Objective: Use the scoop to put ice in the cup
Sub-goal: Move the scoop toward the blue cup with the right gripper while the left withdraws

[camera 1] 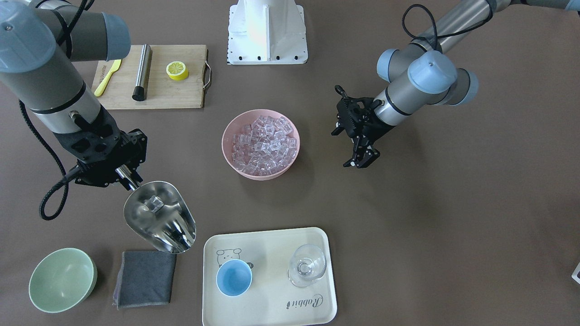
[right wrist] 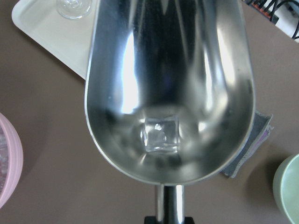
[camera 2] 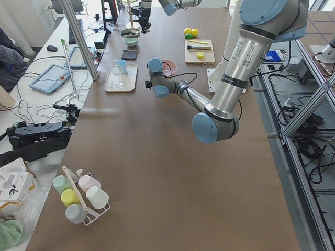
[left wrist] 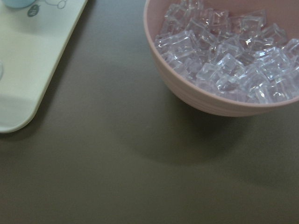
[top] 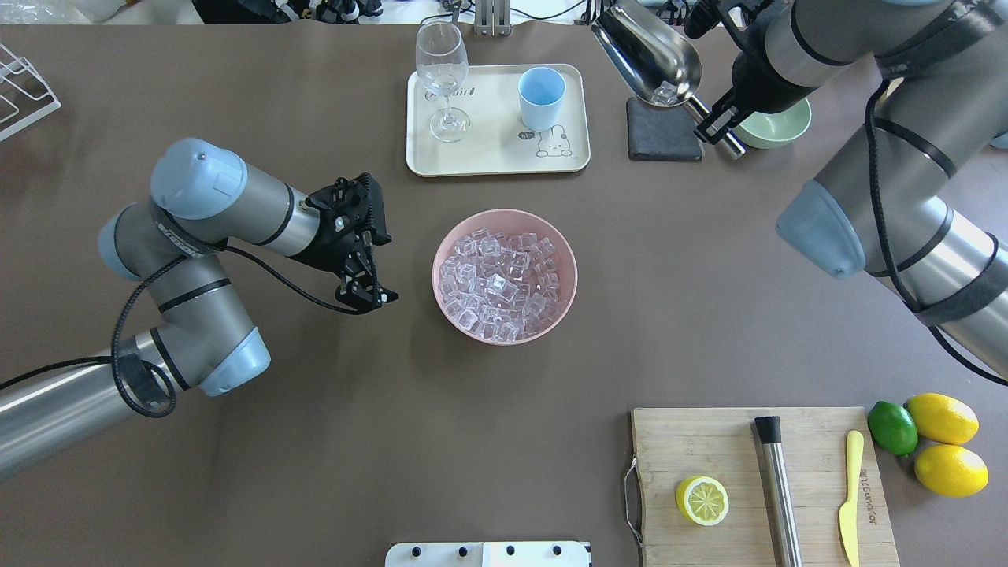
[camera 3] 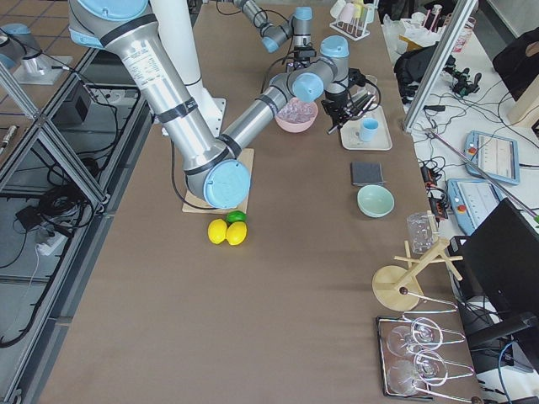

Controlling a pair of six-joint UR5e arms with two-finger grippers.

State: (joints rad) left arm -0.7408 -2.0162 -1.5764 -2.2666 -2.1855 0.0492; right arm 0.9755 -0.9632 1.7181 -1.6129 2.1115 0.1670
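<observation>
My right gripper (camera 1: 128, 174) (top: 715, 126) is shut on the handle of the steel scoop (camera 1: 159, 219) (top: 647, 55) (right wrist: 170, 84) and holds it in the air. One ice cube (right wrist: 160, 134) (camera 1: 156, 203) lies at the back of the scoop. The scoop hangs above the grey cloth (camera 1: 145, 278), beside the tray (camera 1: 272, 312) (top: 496, 161). The light-blue cup (camera 1: 234, 277) (top: 542, 96) stands upright on the tray. The pink bowl (camera 1: 228, 154) (top: 442, 256) (left wrist: 210, 100) holds a heap of ice (camera 1: 265, 145) (top: 500, 287) (left wrist: 224, 60). My left gripper (camera 1: 355, 151) (top: 370, 272) hovers open and empty beside the bowl.
A clear stemmed glass (camera 1: 307, 265) (top: 441, 79) stands on the tray next to the cup. A pale green bowl (camera 1: 61, 280) (top: 776, 130) sits beyond the cloth. A cutting board (camera 1: 181, 95) (top: 709, 441) carries a lemon half, a steel rod and a yellow knife.
</observation>
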